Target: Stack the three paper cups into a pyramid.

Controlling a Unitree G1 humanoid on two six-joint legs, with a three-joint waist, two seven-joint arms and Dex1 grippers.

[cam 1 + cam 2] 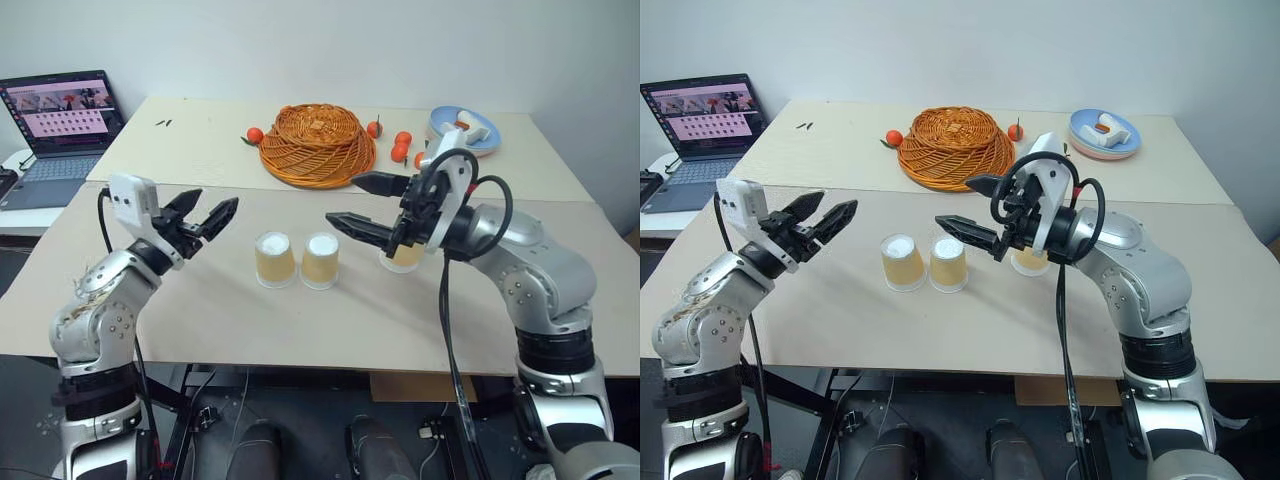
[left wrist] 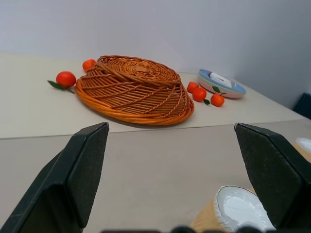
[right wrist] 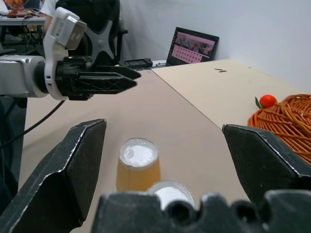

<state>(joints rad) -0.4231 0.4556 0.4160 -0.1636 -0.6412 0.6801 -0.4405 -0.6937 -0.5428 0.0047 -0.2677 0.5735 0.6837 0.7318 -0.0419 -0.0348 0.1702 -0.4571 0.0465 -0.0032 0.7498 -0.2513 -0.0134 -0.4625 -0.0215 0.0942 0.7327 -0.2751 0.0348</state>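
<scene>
Looking over the table [image 1: 200, 300], you have two of the three paper cups standing upside down and just beside each other near the middle of the table, the left cup [image 1: 275, 259] and the middle cup [image 1: 321, 260], while the third cup [image 1: 405, 255] sits apart to their right, half hidden behind your right gripper [image 1: 365, 205]. Both sets of jaws stand wide apart and hold nothing; the left gripper [image 1: 207, 217] hangs in the air to the left of the pair, clear of it. Your main risk, as I judge it, is the right arm: its lower finger reaches out high over the table toward the middle cup, and the third cup lies under the wrist, so any drop could tip or shove a light cup before you mean to touch it. Closing too hard on the third cup may crush its thin wall, and carrying it tilted could make it land off centre across the two white bases and slide off. If the base pair is not truly touching, the top cup may drop into the gap. Keep the left arm from swinging back into the left cup. The wicker basket [image 1: 317, 145] and oranges [image 1: 400, 145] lie well behind, out of harm.
</scene>
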